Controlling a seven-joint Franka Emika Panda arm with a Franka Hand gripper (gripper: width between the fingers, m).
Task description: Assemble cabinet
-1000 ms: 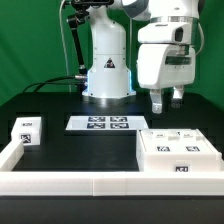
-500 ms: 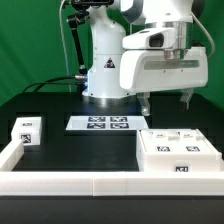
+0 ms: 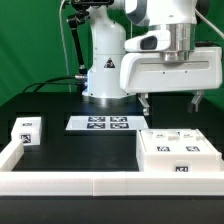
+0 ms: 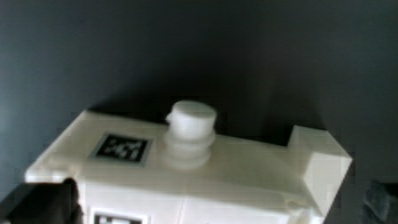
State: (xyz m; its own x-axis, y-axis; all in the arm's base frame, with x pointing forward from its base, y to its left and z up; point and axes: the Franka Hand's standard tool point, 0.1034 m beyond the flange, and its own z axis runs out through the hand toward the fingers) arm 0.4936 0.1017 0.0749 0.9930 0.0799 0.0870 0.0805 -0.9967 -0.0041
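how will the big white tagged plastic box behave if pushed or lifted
The large white tagged plastic box looks rigid, so it probably won't flex. It lies low and wide on the black table, so a push likely slides it rather than tips it. Its smooth faces may slip in the gripper.

Marker board (image 3: 100, 123) on black table (image 3: 80, 146), white border rails (image 3: 60, 182), green backdrop (image 3: 30, 40)

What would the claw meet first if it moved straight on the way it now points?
Probably the cabinet: the open claw points down above it. Depth is unclear, so it might land just behind.
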